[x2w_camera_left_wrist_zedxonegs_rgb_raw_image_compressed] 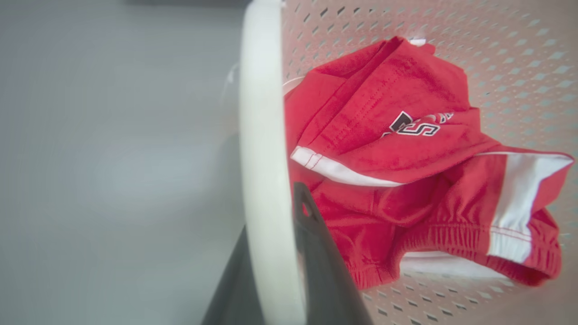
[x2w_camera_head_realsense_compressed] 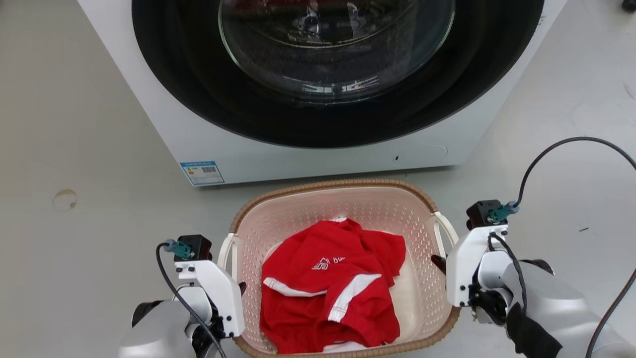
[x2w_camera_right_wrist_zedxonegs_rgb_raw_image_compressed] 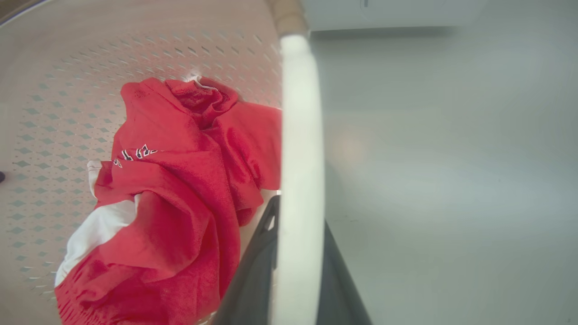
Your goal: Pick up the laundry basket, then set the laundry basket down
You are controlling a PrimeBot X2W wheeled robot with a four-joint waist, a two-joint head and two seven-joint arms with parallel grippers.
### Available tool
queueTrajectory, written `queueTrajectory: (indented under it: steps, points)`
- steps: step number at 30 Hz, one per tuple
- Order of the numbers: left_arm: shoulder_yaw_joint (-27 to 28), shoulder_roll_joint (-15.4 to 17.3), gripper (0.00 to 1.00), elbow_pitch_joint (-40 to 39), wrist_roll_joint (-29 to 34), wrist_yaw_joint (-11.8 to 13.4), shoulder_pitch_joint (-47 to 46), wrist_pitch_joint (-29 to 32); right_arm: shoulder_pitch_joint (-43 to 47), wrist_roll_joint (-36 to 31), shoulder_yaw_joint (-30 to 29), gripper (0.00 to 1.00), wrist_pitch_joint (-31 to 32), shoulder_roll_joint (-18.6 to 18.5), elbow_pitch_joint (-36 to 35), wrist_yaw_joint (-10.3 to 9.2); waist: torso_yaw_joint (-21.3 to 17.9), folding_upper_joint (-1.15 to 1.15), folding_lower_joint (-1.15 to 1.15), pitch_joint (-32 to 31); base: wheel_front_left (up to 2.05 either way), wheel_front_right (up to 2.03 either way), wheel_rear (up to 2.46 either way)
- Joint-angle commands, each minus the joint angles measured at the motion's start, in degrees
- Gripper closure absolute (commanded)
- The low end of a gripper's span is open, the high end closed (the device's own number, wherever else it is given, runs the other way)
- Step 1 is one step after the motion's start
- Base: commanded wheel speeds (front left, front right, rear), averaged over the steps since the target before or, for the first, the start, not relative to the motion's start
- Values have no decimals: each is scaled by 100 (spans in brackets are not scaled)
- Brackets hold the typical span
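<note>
White front-load washer (x2w_camera_head_realsense_compressed: pixel 164 124), dark glass door, just behind pale pink perforated plastic laundry basket (x2w_camera_head_realsense_compressed: pixel 338 185). Crumpled red garment (x2w_camera_head_realsense_compressed: pixel 328 283) inside; white print illegible. Blue-edged sticker (x2w_camera_head_realsense_compressed: pixel 202 172) on washer unreadable. L gripper (x2w_camera_left_wrist_zedxonegs_rgb_raw_image_compressed: pixel 275 216), R gripper (x2w_camera_right_wrist_zedxonegs_rgb_raw_image_compressed: pixel 300 216): jaws narrow, each clasping a white handle.

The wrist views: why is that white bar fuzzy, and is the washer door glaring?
Left wrist view: the laundry basket's handle is too close, blurred; red garment sharper. Right wrist view: same blur on the other handle. Head view: washer door glass reflects bright streaks.

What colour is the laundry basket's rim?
Brown, woven-look rim; the head view shows it best.
</note>
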Motion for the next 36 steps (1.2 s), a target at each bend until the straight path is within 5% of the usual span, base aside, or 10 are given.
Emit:
queueTrajectory:
  steps: [1, 12, 36]
  points:
    - [112, 783, 100, 234, -14, 54, 128, 25, 140, 54, 1, 100, -12, -559, 204, -24, -3, 0, 0, -315, 0, 0, 0]
    - [30, 903, 100, 266, -161, 54, 474, 223, 489, 183, 102, 100, 103, -559, 166, -24, -3, 0, 0, -899, 0, 0, 0]
    - [-51, 929, 100, 313, -332, 54, 510, 268, 520, 236, 181, 100, 109, -559, 185, -24, -40, 0, 0, -981, 0, 0, 0]
